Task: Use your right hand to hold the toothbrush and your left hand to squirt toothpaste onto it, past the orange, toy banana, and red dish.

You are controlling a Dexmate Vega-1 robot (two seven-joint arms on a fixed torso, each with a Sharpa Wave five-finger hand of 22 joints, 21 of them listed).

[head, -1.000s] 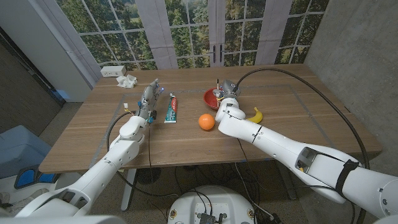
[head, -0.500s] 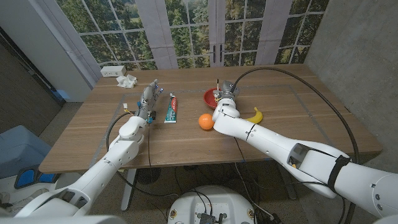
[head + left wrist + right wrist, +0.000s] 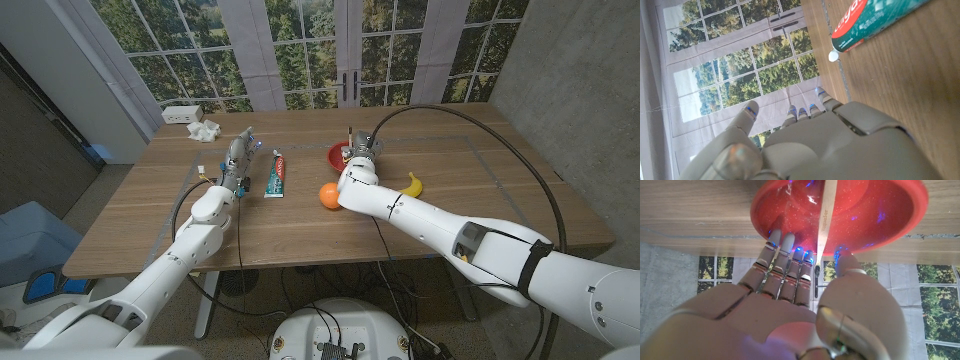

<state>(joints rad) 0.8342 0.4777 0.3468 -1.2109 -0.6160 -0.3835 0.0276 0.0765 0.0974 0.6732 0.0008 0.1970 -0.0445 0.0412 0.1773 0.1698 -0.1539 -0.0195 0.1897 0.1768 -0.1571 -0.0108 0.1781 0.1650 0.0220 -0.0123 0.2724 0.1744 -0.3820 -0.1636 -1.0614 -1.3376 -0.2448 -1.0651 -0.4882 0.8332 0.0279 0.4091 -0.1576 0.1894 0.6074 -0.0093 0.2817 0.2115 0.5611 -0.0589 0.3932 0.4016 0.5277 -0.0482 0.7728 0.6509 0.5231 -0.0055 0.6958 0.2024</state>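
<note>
Head view. Right hand [image 3: 360,152] sits over the near rim of the red dish [image 3: 336,153], toward the table's [image 3: 300,225] far edge, right of centre; the hand covers the right part of the dish, so only its left part shows. Finger state cannot be read here. A thin upright handle, the toothbrush [image 3: 349,134], sticks up at the hand; its head shows at the top end. Orange [image 3: 330,195] lies just beside the right forearm, near side of the dish. Toy banana [image 3: 411,184] is partly cut off by the same forearm, toward the table's right edge. Toothpaste [image 3: 275,174] lies flat, left of centre, cap toward the far edge. Left hand [image 3: 237,160] is just beside it, on its left, fingers stretched toward the far edge, holding nothing. Open wood runs between the tube and the orange, and along the near edge between the arms. White objects [image 3: 203,130] sit at the far left corner, too small to identify.

Left wrist view. Left hand [image 3: 805,145] fingers straight and apart, empty. Toothpaste [image 3: 872,22] cap end in frame, rest cut off; a clear gap separates it from the fingertips.

Right wrist view. Right hand [image 3: 790,305] fingers extended at the red dish [image 3: 880,225] rim, thumb apart. Toothbrush [image 3: 826,217] handle passes between thumb and fingers; whether they pinch it cannot be told.
</note>
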